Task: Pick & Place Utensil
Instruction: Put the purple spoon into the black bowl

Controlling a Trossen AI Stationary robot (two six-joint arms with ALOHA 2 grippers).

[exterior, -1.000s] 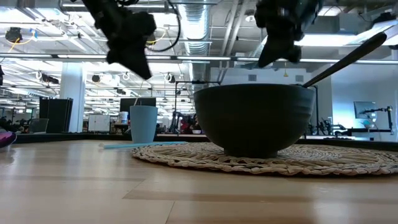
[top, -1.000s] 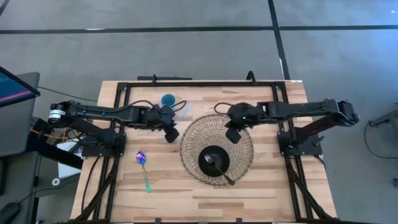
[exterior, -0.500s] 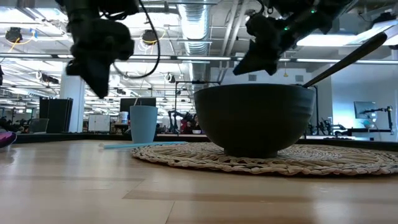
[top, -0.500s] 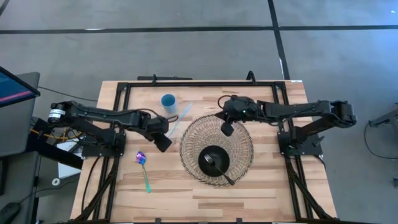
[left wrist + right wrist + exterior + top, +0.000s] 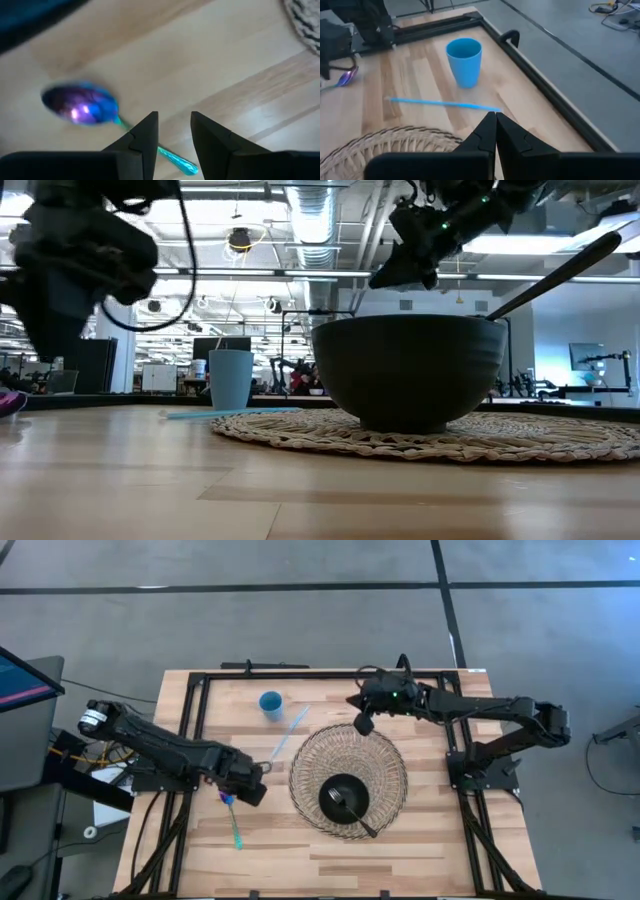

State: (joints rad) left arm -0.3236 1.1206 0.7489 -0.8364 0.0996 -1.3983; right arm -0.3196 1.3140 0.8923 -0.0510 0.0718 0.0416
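On the left part of the wooden table (image 5: 400,850), the left gripper (image 5: 250,787) hangs low over an iridescent purple-and-teal spoon (image 5: 232,812) that lies flat on the bare wood beside the round woven mat (image 5: 300,790). In the left wrist view the two dark fingers (image 5: 143,135) stand a little apart with nothing between them; the spoon (image 5: 95,112) shows past their tips, its purple bowl off to one side and its thin teal handle running under one finger. The fingers are not touching the spoon as far as can be told.

The right gripper (image 5: 364,724) is raised above the far edge of the mat, its fingers pressed together and empty in the right wrist view. Ahead of it stand a blue cup (image 5: 464,62) and a light blue straw (image 5: 444,104) lying flat on the wood.

A black bowl (image 5: 343,798) sits on the mat with a dark utensil (image 5: 356,818) leaning in it, its handle over the rim
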